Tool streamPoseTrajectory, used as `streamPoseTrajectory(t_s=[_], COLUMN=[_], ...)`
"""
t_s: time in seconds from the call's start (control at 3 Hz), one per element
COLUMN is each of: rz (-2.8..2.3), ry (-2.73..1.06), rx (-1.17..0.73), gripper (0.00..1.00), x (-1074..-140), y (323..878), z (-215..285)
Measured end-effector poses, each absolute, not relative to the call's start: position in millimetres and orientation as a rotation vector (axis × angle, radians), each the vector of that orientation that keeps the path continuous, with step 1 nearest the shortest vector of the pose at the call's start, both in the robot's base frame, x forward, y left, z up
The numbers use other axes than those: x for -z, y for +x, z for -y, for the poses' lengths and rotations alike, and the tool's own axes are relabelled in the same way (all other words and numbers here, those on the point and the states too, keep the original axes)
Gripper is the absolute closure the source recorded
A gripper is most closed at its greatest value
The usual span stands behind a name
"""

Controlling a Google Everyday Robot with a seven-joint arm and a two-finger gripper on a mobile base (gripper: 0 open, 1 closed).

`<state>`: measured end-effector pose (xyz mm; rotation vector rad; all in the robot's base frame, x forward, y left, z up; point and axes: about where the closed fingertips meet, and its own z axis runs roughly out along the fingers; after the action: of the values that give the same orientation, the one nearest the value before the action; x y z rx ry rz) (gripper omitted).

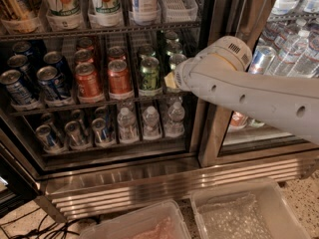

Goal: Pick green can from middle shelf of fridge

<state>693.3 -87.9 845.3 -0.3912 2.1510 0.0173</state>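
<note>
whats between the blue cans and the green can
Camera view: two rows of orange-red cans on the middle shelf. The gripper is just right of the green can.
</note>
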Motion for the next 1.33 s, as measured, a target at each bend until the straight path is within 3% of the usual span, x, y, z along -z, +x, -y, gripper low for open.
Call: streamPoseTrajectory(t_s=[1.33], rz=[-2.139], ry=[-0.347], rx=[-0.006], gripper=[0.31], x=[-847.7], y=[697.9], z=[85.7])
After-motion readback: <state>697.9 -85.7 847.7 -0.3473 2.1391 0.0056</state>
